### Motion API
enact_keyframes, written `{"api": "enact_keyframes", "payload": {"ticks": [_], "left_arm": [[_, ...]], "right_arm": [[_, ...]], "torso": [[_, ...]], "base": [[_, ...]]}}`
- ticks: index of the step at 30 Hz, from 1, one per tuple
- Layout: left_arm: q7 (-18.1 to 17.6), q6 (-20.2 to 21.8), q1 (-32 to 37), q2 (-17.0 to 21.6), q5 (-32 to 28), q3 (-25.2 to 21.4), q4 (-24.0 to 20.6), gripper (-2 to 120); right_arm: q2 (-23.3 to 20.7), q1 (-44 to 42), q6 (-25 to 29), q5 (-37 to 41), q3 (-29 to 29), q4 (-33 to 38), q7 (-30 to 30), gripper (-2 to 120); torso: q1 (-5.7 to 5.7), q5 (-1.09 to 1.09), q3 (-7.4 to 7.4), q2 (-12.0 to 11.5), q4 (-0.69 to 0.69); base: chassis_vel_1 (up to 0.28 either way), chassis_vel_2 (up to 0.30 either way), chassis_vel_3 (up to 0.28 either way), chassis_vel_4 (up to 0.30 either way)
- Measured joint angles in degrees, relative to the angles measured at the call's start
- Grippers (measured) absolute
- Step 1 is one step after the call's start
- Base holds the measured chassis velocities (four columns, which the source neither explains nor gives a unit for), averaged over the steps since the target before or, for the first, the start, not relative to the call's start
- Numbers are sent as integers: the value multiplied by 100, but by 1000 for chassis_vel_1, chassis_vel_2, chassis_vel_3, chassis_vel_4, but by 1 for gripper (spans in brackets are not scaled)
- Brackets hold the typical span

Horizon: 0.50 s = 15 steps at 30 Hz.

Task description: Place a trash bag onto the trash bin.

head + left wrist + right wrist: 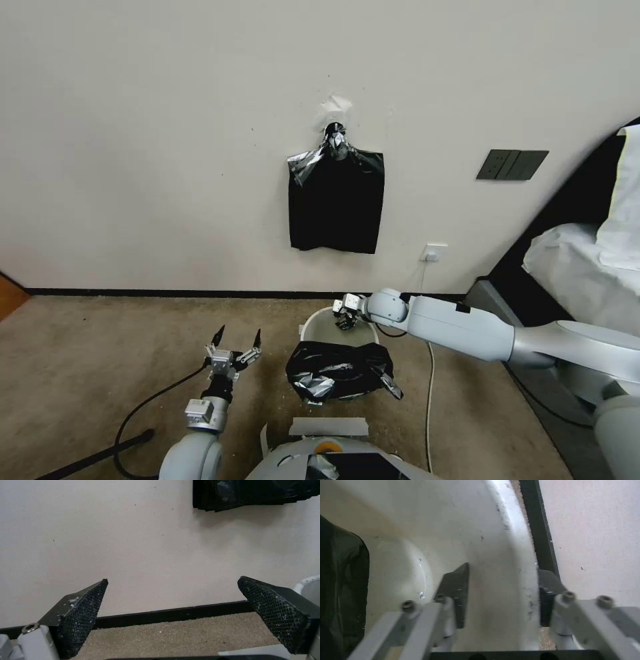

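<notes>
While the right gripper (345, 313) straddles the far wall of the small round cream-white plastic trash bin (313, 325), one finger inside and one outside, the thin, crinkled, glossy black trash bag (337, 377) is draped only over the bin's near rim, sagging down its near side onto the beige carpet (100, 347). The jaws look spread across the wall with a little gap either side, so I judge them open and not yet pinching anything. The main risk is that the bag, caught on one edge alone, slides off or bunches if the bin is nudged or tipped by the gripper; a light bucket like this could tilt or skid toward the robot if the arm pulls. The bag's far edge also seems nowhere near the far rim, so stretching it over may drag the near side loose. Left of the bin, the left gripper (235, 347) hangs above the carpet with its fingers wide apart, holding nothing. From the right wrist, the bin's bare inner wall (500, 562) and bottom are visible, with the bag as a dark mass at one side. From the left wrist, the flat bundle of black bags (253, 493) hanging on the white wall (133, 542) shows its stacked lower edges.
</notes>
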Motion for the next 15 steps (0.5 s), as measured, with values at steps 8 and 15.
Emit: {"api": "enact_keyframes", "payload": {"ticks": [8,15], "left_arm": [[-1,1,25,-32,12,9,17,100],[-7,5,47,-49,35,20,17,100]], "right_arm": [[-7,-18,9,12,-10,16,9,28],[-84,-69,19,118,22,73,94,28]], "torso": [[0,0,-1,0,0],[0,1,0,0,2]], "base": [[0,0,0,0],[0,0,0,0]]}}
